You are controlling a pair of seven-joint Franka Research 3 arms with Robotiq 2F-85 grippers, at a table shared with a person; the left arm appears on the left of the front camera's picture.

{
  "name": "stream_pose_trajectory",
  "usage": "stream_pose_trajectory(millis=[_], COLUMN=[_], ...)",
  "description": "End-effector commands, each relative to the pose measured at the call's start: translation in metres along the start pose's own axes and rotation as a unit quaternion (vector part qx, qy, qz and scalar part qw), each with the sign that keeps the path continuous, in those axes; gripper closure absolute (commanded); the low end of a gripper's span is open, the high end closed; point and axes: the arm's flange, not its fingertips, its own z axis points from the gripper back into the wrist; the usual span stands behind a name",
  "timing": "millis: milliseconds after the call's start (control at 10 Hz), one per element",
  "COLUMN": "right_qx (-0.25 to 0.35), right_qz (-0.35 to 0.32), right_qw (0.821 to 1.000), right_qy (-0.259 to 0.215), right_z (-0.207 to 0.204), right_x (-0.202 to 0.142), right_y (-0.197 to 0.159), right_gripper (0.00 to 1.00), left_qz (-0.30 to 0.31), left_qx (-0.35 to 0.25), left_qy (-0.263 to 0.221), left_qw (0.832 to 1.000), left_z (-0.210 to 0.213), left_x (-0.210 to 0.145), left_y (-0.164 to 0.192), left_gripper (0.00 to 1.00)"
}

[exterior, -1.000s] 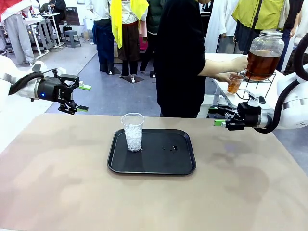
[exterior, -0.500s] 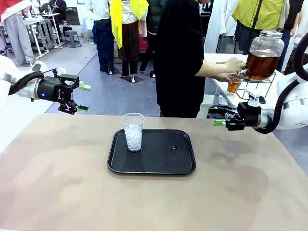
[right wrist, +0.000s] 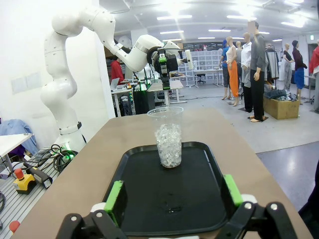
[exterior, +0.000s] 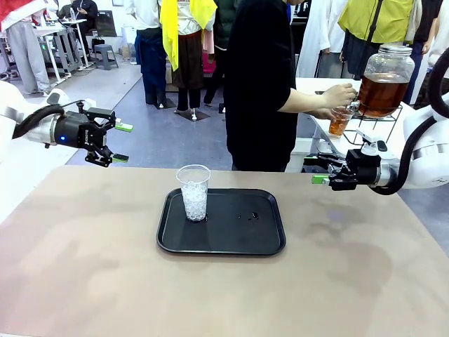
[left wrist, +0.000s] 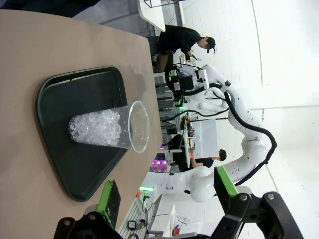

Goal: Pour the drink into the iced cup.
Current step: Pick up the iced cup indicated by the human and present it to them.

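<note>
The iced cup [exterior: 193,193], clear plastic and half full of ice, stands upright at the left end of a black tray [exterior: 238,242]. The drink is a small clear cup of brown liquid [exterior: 341,121], held by the person's hand under the tap of a glass dispenser jar [exterior: 385,78] at the back right. My left gripper [exterior: 121,143] hovers open above the table's far left edge. My right gripper [exterior: 313,170] hangs open off the far right edge. Both wrist views look at the iced cup [left wrist: 107,129] [right wrist: 168,134] on the tray [left wrist: 75,169] [right wrist: 199,199] between open, empty fingers.
A person in black stands at the far side, turned toward a side table with the jar on a wire stand. A few dark drops [exterior: 252,215] lie on the tray. Bare tan tabletop [exterior: 84,267] surrounds the tray.
The person's hand has shifted a little on the dispenser tap and the small cup has moved slightly. Both arms have stayed still.
</note>
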Motion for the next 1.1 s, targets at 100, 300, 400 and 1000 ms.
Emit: stream_pose_trajectory(millis=[100,300,400,1000], right_qx=[0.001,0.001,0.001,0.001], right_qz=[0.003,0.003,0.003,0.003], right_qw=[1.0,1.0,1.0,1.0], right_qy=[-0.002,-0.002,-0.002,-0.002], right_z=[0.0006,0.0006,0.0006,0.0006], right_x=[0.003,0.003,0.003,0.003], right_y=[0.0004,0.0004,0.0004,0.0004], right_gripper=[0.0,0.0,0.0,0.0], left_qz=[-0.001,-0.001,-0.001,-0.001], left_qx=[0.0,0.0,0.0,0.0], left_qy=[-0.001,-0.001,-0.001,-0.001], left_qw=[1.0,1.0,1.0,1.0], left_z=[0.0005,0.0005,0.0005,0.0005], left_x=[0.0001,0.0001,0.0001,0.0001], left_y=[-0.0015,-0.0015,-0.0015,-0.0015], left_gripper=[0.0,0.0,0.0,0.0])
